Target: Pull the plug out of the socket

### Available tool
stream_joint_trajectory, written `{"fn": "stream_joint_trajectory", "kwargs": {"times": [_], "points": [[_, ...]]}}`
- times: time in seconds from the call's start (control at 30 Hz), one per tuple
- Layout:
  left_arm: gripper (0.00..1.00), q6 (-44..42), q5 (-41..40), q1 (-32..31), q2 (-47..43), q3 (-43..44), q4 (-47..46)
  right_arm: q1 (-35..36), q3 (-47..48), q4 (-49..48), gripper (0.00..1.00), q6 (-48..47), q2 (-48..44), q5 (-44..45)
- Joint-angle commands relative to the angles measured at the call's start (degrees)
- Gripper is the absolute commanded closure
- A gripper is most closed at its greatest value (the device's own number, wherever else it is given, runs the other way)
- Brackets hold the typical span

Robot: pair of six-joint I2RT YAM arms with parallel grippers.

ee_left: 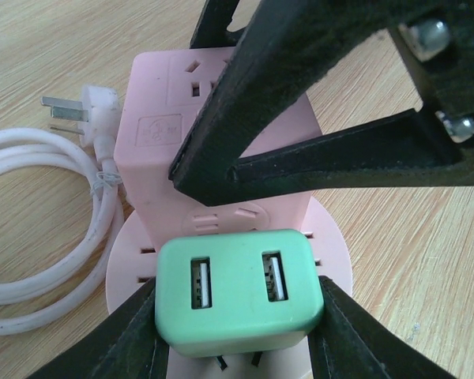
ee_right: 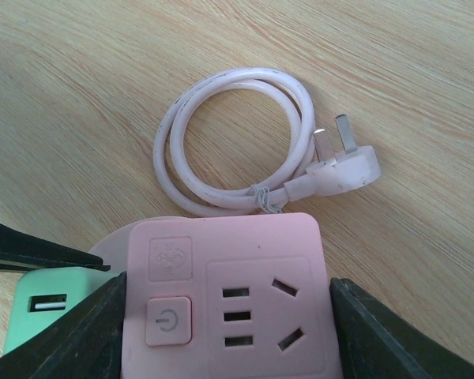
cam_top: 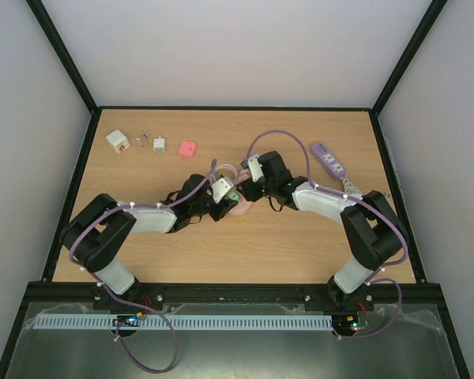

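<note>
Socket [cam_top: 242, 207] sits pretty much in the middle of the counter [cam_top: 261, 253], right where the two arms meet. It's a pink square block on a round disc base. Its cable [ee_right: 221, 134] is coiled on the wood just on the far side, and the pronged end [ee_right: 344, 167] lies flat next to the coil.

The right gripper [ee_right: 227, 294] comes in from the right and is clamped on the block. One finger [ee_right: 71, 339] presses on each side, and the top face with the power button and outlet holes shows between them. So it's partly closed, about as wide as the block.

The left gripper [ee_left: 241, 320] reaches in from the left and has the plug [ee_left: 241, 290], a little mint-green cube with two USB ports. Its fingers [ee_left: 114, 343] are tight against both sides of the plug. The plug sits against the side face of the block, above the disc. I honestly can't tell from these views if it's fully seated in the outlet.

Other stuff: a lilac power strip [cam_top: 329, 160] at the far right, and along the far left edge a white adapter [cam_top: 117, 141], a small white charger [cam_top: 159, 145] and a little pink-red block [cam_top: 187, 148], all well apart from the socket.
</note>
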State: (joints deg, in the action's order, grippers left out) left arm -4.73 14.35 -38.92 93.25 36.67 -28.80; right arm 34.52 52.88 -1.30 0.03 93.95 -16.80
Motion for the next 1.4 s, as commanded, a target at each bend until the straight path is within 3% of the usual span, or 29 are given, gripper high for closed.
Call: {"fn": "stream_joint_trajectory", "kwargs": {"times": [0.0, 0.67, 0.83, 1.0, 1.1, 1.27, 1.37], "points": [[0.73, 1.9, 3.9, -0.7, -3.3, 1.6, -6.9, -0.4, -1.1, 4.0, 0.74, -1.9, 2.9, 5.5], [0.76, 6.3, 7.6, 1.7, -2.7, 1.7, -8.2, -0.4, -1.2, 4.2, 0.75, -2.2, 3.0, 5.5], [0.77, 1.7, 5.4, 0.1, -1.8, 5.3, -2.1, -0.3, -1.1, 4.0, 0.75, -2.2, 3.1, 5.5], [0.78, -6.5, 0.8, -3.2, -3.7, 3.2, -3.0, -0.3, -1.0, 4.3, 0.77, -2.1, 3.2, 5.4], [0.78, -7.3, -0.7, -3.0, -3.1, 3.4, -3.1, -0.4, -1.0, 4.2, 0.78, -2.1, 3.3, 5.5], [0.78, 0.2, 6.1, 1.5, -2.5, 5.0, -4.1, -0.4, -1.1, 4.3, 0.78, -2.1, 3.2, 5.8], [0.78, 0.5, 8.4, 1.8, -4.2, 3.9, -6.1, -0.3, -1.2, 4.2, 0.78, -2.2, 3.1, 5.8]]}}
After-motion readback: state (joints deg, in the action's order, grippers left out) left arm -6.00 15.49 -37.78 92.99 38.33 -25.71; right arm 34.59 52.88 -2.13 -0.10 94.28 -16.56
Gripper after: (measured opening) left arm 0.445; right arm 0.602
